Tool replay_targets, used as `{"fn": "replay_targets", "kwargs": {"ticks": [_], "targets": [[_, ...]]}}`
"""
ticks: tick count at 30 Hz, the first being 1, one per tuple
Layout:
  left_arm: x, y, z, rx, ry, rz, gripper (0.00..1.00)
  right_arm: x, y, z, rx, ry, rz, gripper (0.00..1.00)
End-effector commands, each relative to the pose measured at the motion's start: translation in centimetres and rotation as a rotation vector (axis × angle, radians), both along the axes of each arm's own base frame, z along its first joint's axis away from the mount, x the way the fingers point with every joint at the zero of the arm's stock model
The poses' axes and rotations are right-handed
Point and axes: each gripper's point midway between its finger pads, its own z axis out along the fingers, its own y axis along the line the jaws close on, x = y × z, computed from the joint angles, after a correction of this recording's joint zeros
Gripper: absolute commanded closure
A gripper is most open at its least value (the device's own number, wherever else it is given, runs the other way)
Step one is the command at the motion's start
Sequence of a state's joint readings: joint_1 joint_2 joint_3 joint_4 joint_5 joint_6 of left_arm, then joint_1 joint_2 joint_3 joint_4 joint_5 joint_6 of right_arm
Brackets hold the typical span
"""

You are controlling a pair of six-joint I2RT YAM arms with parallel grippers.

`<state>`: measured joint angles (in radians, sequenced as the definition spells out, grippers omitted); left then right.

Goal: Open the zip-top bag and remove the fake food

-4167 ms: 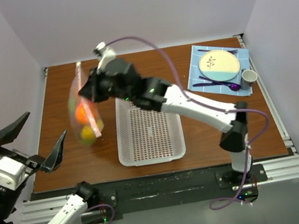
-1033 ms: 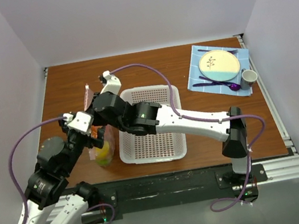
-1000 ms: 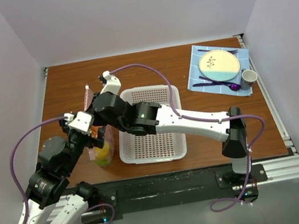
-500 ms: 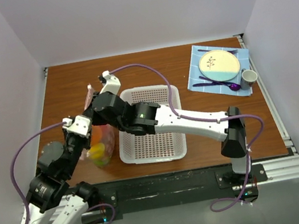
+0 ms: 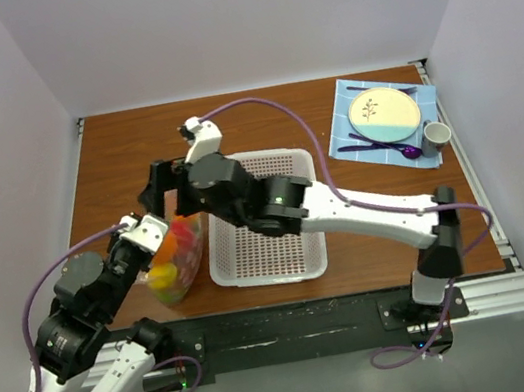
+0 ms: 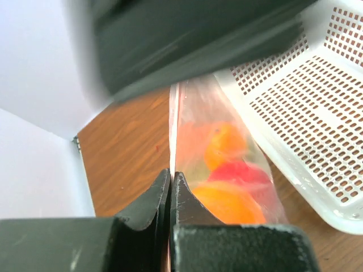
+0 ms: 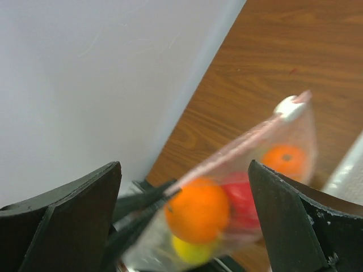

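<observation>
1. The zip-top bag point(image 5: 179, 256) hangs at the near left of the surface point(image 5: 114, 161), just beside the left rim of the white perforated basket point(image 5: 271, 278). Whether bag and basket touch cannot be told.
2. The left claw point(image 6: 171, 178) has its fingers pressed together, pinching the bag's thin edge strip point(image 6: 172, 130).
3. The right claw point(image 7: 182, 167) is spread wide. It sits at the bag's upper part, and neither finger touches the plastic.
4. The fake food point(image 7: 197, 211) is all inside the bag. An orange, a red piece and a yellow piece show through the clear plastic.
5. A pink zip strip point(image 7: 238, 141) runs along the bag's upper edge and ends at a small white tab point(image 7: 289, 107).
6. No mark on the bag or basket can be read. The plate point(image 5: 384, 110) at the far right carries a small dark sprig, too small to make out more.
7. Bare wood lies left of the bag up to the side wall point(image 7: 85, 68), and more lies beyond it toward the far edge.
8. The bag's bottom is near the surface's near edge.
9. The plate sits on a blue mat point(image 5: 345, 136) with a cup point(image 5: 436, 134), well apart from the bag.
</observation>
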<state>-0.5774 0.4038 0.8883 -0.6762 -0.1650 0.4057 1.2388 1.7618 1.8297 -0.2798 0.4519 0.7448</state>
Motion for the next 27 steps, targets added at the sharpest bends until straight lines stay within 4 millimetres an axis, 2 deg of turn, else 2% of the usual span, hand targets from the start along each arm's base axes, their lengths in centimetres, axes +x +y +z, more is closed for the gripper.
{"fn": "replay_targets", "kwargs": {"ticks": [1, 2, 3, 4, 5, 6, 7, 8, 9, 13, 14, 16, 20, 23, 27], "targets": [[-0.5, 0.1, 5.4, 0.009, -0.138, -0.042, 1.0, -0.8, -5.5, 4.1, -0.067, -0.277, 0.045, 0.01], [-0.6, -0.2, 5.8, 0.015, -0.145, -0.061, 1.0, -1.2, -7.4, 4.1, -0.061, -0.326, 0.048, 0.02], [-0.9, -0.1, 6.6, 0.017, -0.159, -0.07, 1.0, -1.3, -8.2, 3.9, -0.103, -0.399, 0.067, 0.01], [-0.9, -0.1, 6.9, 0.036, -0.17, -0.078, 1.0, -1.5, -9.1, 5.2, -0.059, -0.459, 0.064, 0.01], [-1.0, -0.4, 7.0, 0.047, -0.172, -0.098, 1.0, -1.6, -9.7, 2.6, -0.115, -0.477, 0.081, 0.01], [-1.3, -0.3, 7.7, 0.051, -0.187, -0.107, 1.0, -1.7, -11.3, 3.6, -0.122, -0.542, 0.07, 0.01], [-1.4, -0.5, 7.9, 0.078, -0.197, -0.127, 1.0, -1.9, -11.5, 4.0, -0.109, -0.584, 0.085, 0.01], [-1.7, -1.0, 8.0, 0.087, -0.198, -0.166, 1.0, -2.1, -11.6, 2.3, -0.152, -0.604, 0.112, 0.01], [-2.1, -1.1, 8.3, 0.111, -0.206, -0.191, 1.0, -2.4, -11.8, 2.4, -0.172, -0.654, 0.133, 0.01], [-3.4, -2.7, 7.9, 0.187, -0.207, -0.338, 1.0, -3.0, -10.4, 0.4, -0.268, -0.726, 0.245, 0.01], [-3.8, -2.9, 7.2, 0.216, -0.19, -0.371, 1.0, -3.1, -10.2, 0.5, -0.281, -0.751, 0.263, 0.01], [-4.6, -3.3, 7.1, 0.27, -0.217, -0.439, 1.0, -3.7, -9.5, 0.4, -0.279, -0.781, 0.314, 0.02], [-5.3, -2.6, 7.3, 0.346, -0.244, -0.462, 1.0, -4.3, -9.4, 1.3, -0.271, -0.862, 0.373, 0.04], [-5.2, -2.1, 7.0, 0.391, -0.218, -0.451, 1.0, -3.9, -9.9, 1.7, -0.255, -0.879, 0.395, 0.05], [-5.2, -1.5, 7.2, 0.428, -0.219, -0.442, 1.0, -3.5, -9.6, 0.9, -0.226, -0.872, 0.464, 0.1]]}}
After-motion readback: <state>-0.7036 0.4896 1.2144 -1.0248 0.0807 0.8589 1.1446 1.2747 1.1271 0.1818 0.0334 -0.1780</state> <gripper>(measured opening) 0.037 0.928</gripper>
